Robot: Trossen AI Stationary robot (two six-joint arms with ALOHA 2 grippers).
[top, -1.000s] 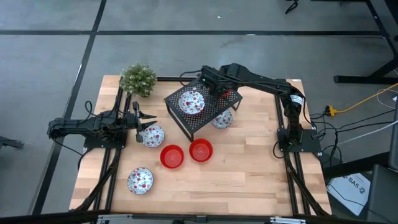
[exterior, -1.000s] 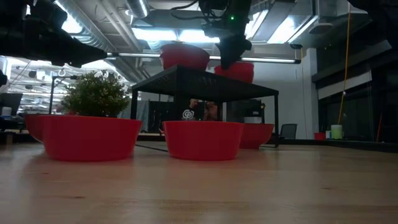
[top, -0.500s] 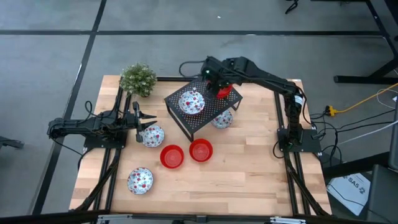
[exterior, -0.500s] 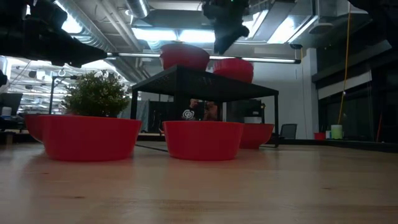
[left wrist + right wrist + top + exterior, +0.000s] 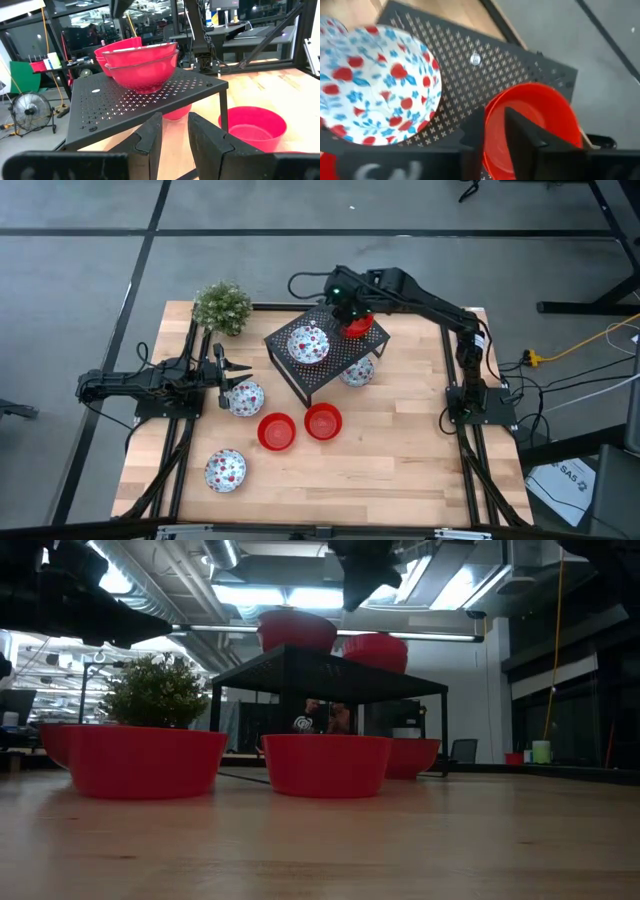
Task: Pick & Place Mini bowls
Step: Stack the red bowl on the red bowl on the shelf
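Red bowl (image 5: 532,125) on rack (image 5: 485,75) | below right fingers (image 5: 520,132) | fingers narrowly apart, holding nothing

The rack (image 5: 322,352) hides most of one speckled bowl (image 5: 357,372); the right hand (image 5: 362,580) is cut off above.

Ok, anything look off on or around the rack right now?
The red bowl on the rack is tilted. The speckled bowl sits upright on the rack, the red one tilted near its far right corner. Another speckled bowl sits under it. Nothing is spilled. The right gripper hangs over the red bowl.
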